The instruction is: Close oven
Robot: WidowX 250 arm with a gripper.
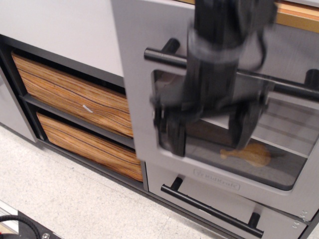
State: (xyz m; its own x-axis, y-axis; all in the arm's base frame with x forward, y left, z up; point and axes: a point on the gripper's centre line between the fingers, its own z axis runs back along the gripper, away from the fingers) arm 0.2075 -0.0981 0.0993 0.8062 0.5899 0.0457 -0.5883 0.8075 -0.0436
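My claw (209, 132) is black, blurred against the brushed-silver oven (144, 99) door. The oven's bar handle (164, 57) is black too. Behind the clear window lies a tan drumstick (251, 153). The two drawers (75, 97) show orange-brown wood grain; the floor (60, 199) is speckled off-white.
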